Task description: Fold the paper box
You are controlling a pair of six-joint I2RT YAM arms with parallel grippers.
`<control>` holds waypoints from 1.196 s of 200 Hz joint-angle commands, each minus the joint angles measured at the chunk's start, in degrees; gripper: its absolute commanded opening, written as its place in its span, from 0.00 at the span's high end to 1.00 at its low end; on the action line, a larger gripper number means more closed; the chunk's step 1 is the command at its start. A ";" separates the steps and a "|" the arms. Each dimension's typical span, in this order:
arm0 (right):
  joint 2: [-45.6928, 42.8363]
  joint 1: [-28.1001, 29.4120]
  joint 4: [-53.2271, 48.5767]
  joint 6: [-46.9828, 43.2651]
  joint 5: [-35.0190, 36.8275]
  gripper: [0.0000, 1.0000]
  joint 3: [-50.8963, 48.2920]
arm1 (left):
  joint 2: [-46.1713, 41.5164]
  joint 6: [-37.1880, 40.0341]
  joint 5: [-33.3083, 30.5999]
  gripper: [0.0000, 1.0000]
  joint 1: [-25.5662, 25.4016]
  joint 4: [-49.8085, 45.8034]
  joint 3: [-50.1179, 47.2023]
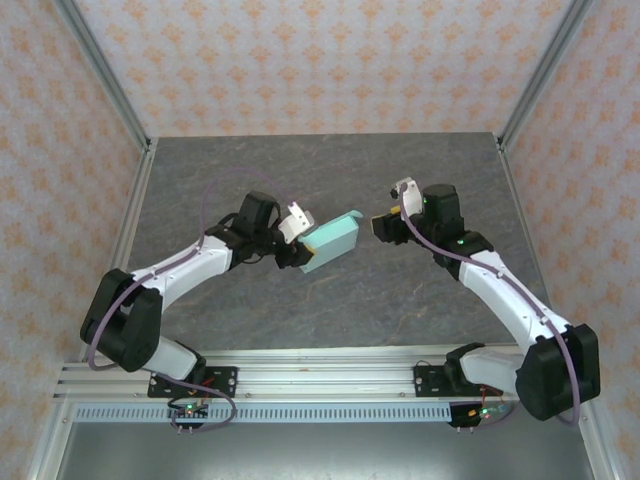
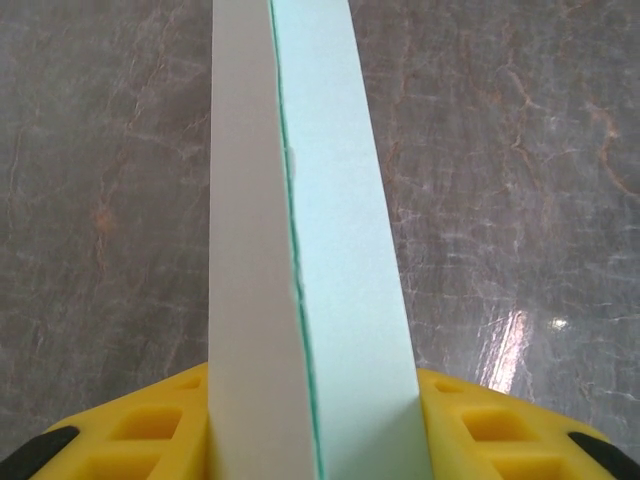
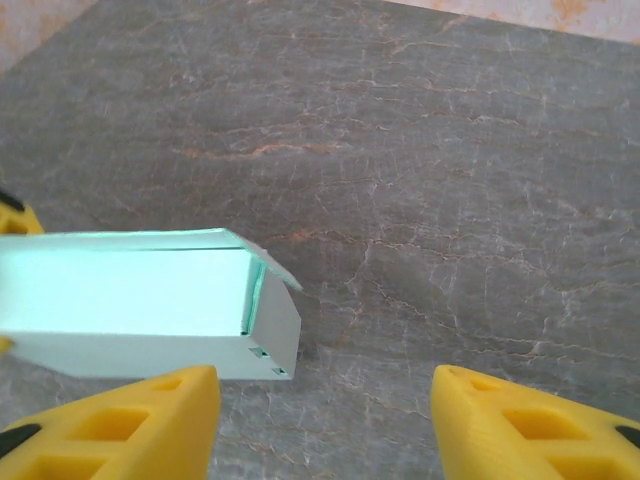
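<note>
- Paper box (image 1: pixel 333 243): long axis runs 8 to 2 o'clock, low end clenched by left gripper (image 1: pixel 303 250).
- Right gripper (image 1: pixel 381 226), jaws apart and empty, sits just off the free end, at its 2 o'clock.

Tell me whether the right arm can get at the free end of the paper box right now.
Probably yes: the right gripper stands open just off that end of the paper box, with only bare table between, while the left gripper holds the far end.

Lab-style robot test cell. Grey marbled desk (image 1: pixel 330 310) boxed in by aluminium posts (image 1: pixel 103 75) and patterned wall panels (image 1: pixel 320 60). Robot arms (image 1: pixel 185 268) bolted to a slotted rail (image 1: pixel 330 372).
</note>
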 commanded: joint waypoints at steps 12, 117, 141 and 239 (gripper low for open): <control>-0.63 0.44 -9.36 -12.78 -1.90 0.41 4.33 | 2.27 12.26 8.09 0.63 0.70 -8.59 4.48; 7.58 1.05 -23.34 -23.15 -6.53 0.48 11.63 | 7.83 20.45 11.50 0.62 1.35 -18.50 12.42; 9.80 1.52 -22.80 -23.13 -6.16 0.52 12.68 | 7.84 20.24 12.12 0.62 1.30 -17.40 11.94; 10.80 4.17 -18.55 -21.13 -3.84 0.85 11.71 | 8.38 19.61 11.45 0.62 1.35 -17.06 12.03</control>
